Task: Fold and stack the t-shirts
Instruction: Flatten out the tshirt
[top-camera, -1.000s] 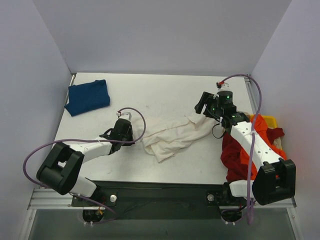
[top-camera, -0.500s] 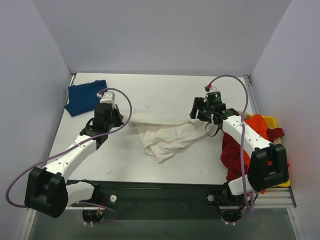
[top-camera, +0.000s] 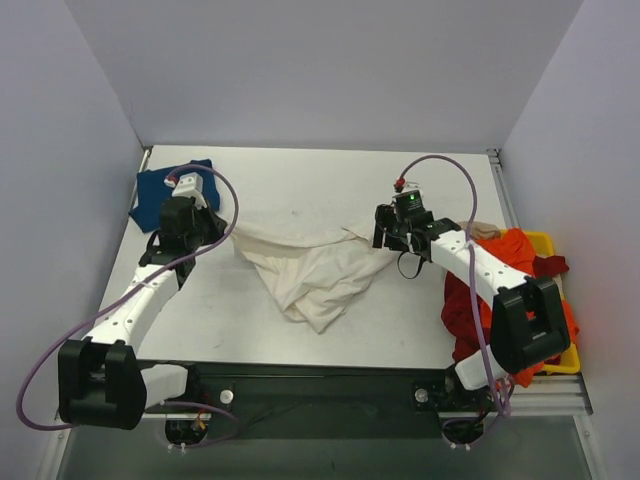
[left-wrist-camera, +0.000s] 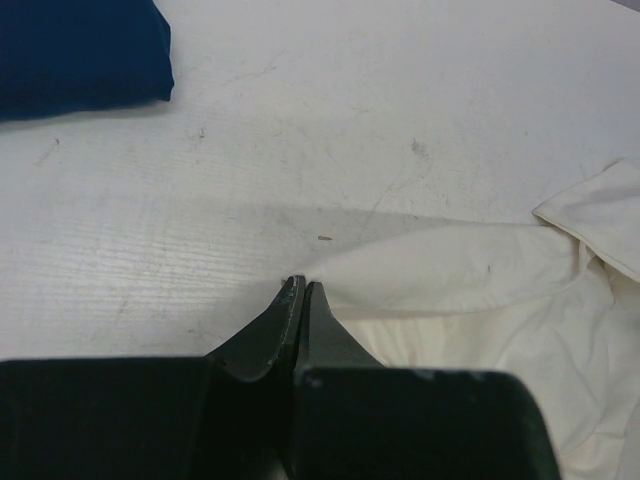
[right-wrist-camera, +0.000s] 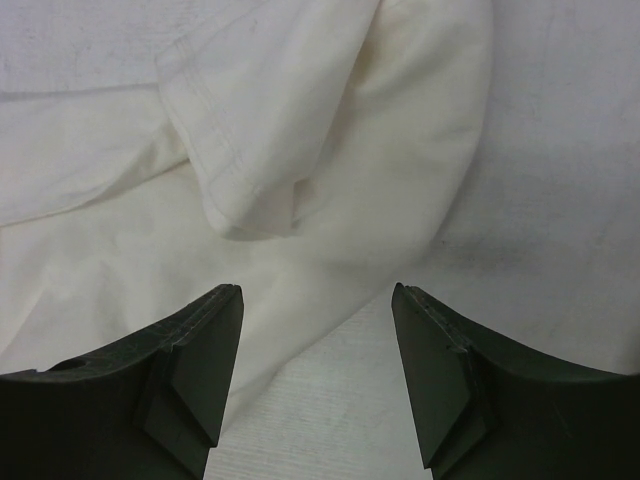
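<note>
- Looking from above, I see the cream shirt spread out mid-scene, with the blue shirt folded at the far left.
- Left wrist: the left gripper is pinched closed on the cream shirt's edge.
- Right wrist: the right gripper stands open over the cloth, gripping nothing.

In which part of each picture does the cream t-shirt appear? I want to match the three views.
Top external: the cream t-shirt lies crumpled in the middle of the table.
Left wrist: the cream t-shirt fills the lower right; the shut left gripper pinches its edge.
Right wrist: the cream t-shirt covers the top and left, beyond the open right gripper.
Shared landmark: the white table, showing in every view.
</note>
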